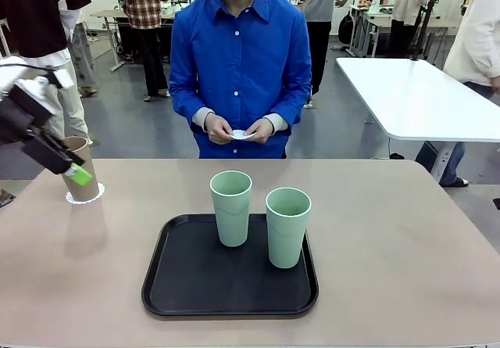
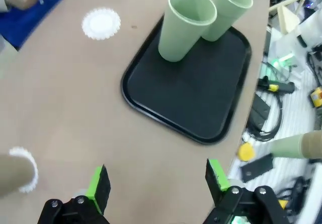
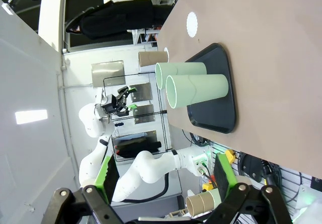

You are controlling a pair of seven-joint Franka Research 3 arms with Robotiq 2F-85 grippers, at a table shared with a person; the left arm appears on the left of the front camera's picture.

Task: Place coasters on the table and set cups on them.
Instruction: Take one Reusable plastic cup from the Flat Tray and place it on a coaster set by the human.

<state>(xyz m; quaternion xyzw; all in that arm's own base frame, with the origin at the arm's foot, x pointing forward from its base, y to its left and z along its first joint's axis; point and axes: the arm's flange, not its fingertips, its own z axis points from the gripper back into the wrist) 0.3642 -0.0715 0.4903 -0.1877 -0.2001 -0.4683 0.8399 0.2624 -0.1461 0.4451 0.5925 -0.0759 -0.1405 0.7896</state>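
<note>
Done: tan cup [image 1: 80, 164] upright on first coaster [image 1: 86, 198], near far left corner of counter [image 1: 391, 238].

Half done: second coaster [image 2: 101, 23] lies bare near far edge. Third coaster [image 1: 242, 134] is in person's hands [image 1: 238, 127], not yet laid.

Left, by my judgement: one mint cup [image 1: 231, 207] and other mint cup [image 1: 287, 227], both upright on black tray [image 1: 195, 285] mid counter, toward near edge.

Left gripper [image 2: 156, 181]: fingers spread, empty, just beside tan cup. Right gripper [image 3: 163, 176]: fingers spread, nothing between, off counter.

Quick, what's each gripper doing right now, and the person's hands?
Left gripper: open, empty.
Right gripper: open, empty.
Person's hands: holding a coaster.
</note>
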